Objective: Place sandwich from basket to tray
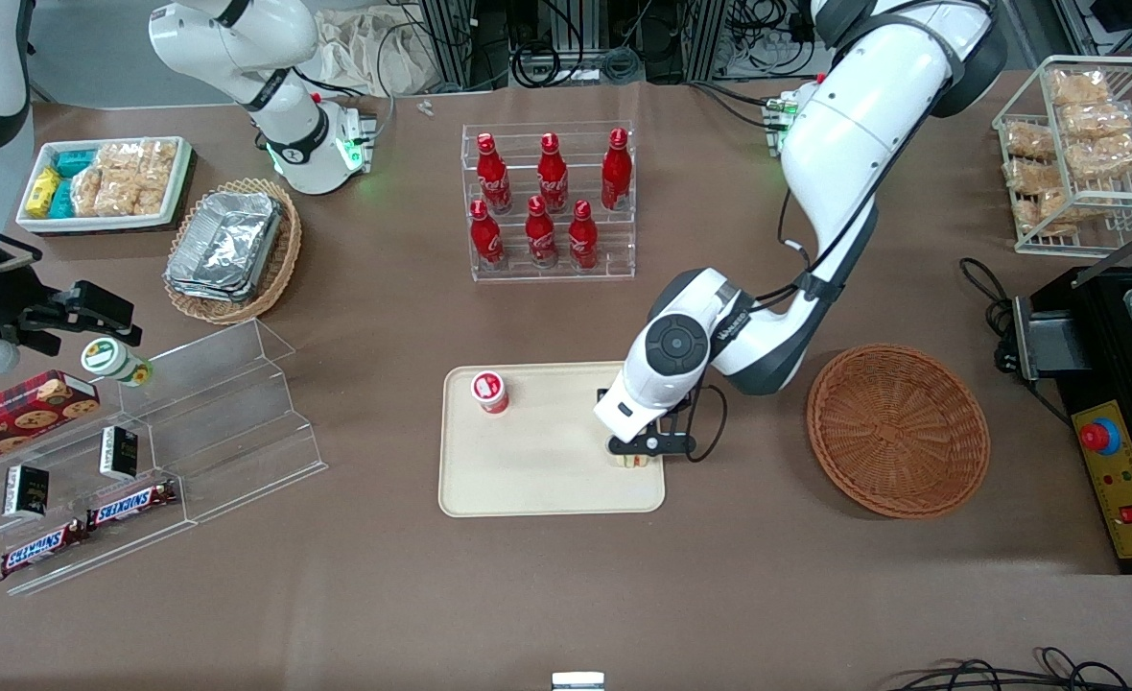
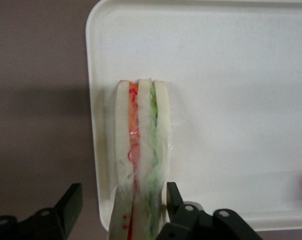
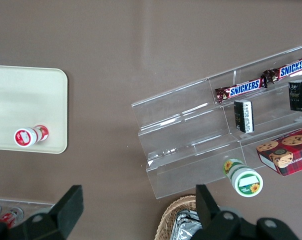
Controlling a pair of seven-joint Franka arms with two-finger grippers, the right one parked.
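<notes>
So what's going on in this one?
The left arm's gripper is down at the edge of the flat beige rectangular tray nearest the round reddish-brown wicker basket. The small wedge sandwich stands on the tray between its open jaws. A small red-capped bottle also sits on the tray.

Sandwich [image 2: 141, 155] stands on edge on the tray [image 1: 528, 480]; basket [image 1: 897, 432] empty.

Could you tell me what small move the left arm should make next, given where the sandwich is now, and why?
Probably lift straight up and clear. The sandwich already rests on the tray near its edge, the basket is empty, and the gripper stands open around the sandwich with a clear gap on one side, so it looks released.
</notes>
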